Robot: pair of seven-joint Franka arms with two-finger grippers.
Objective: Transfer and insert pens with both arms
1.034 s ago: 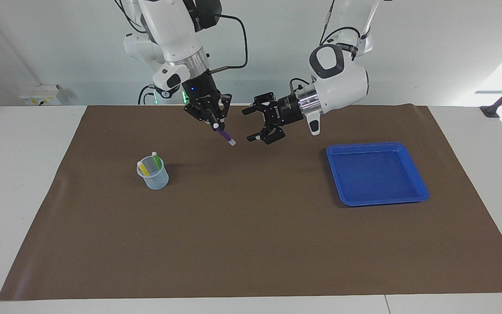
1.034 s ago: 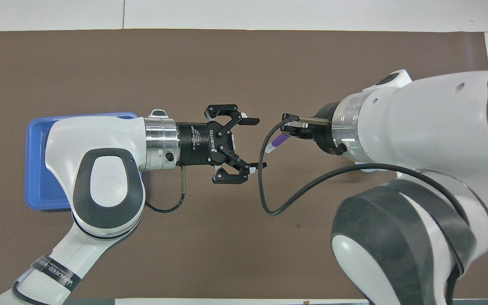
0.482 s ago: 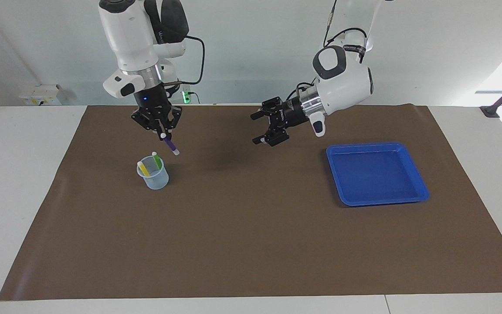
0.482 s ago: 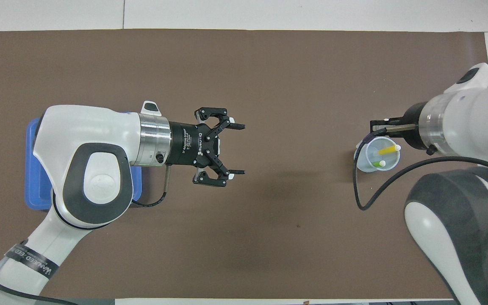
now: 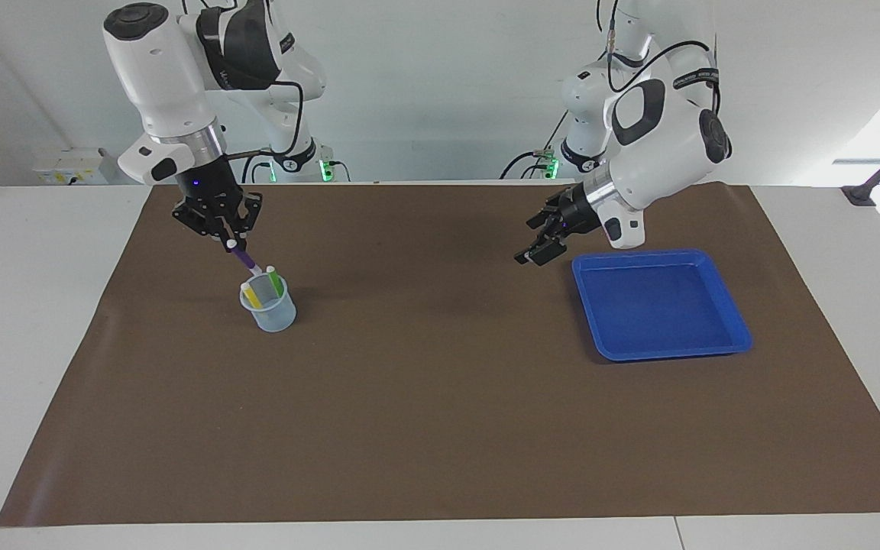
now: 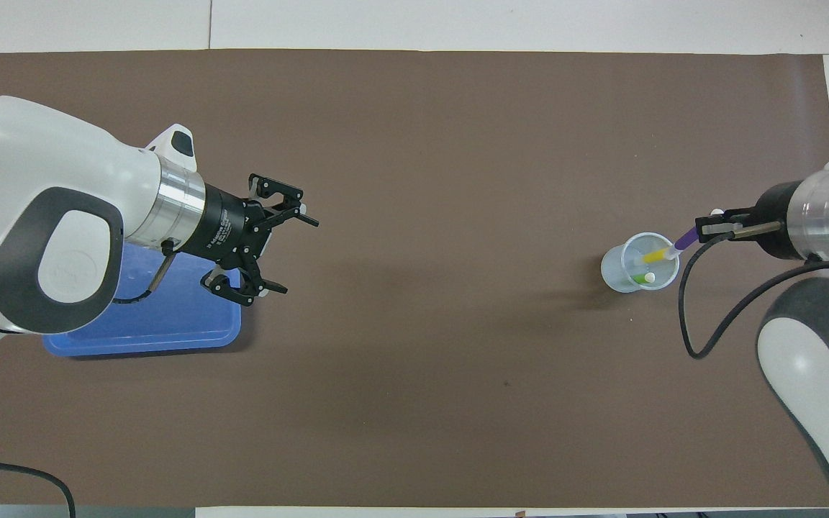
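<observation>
Purple pen (image 5: 242, 258) pinched by right end effector (image 5: 224, 238), left end effector (image 6: 279, 252) spread.

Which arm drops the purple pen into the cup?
Right. Its gripper holds the purple pen tilted, tip at the cup rim, beside the yellow pen and green pen. The left gripper is open and empty by the tray.

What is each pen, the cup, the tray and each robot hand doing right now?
Purple pen: held tilted, whitish tip at the cup's rim, not yet dropped in.
Yellow pen: leaning inside the cup.
Green pen: leaning inside the cup.
Clear cup: upright, two pens in it.
Blue tray: empty.
Right gripper: jaws shut on the purple pen.
Left gripper: jaws open, empty, beside the tray.
</observation>
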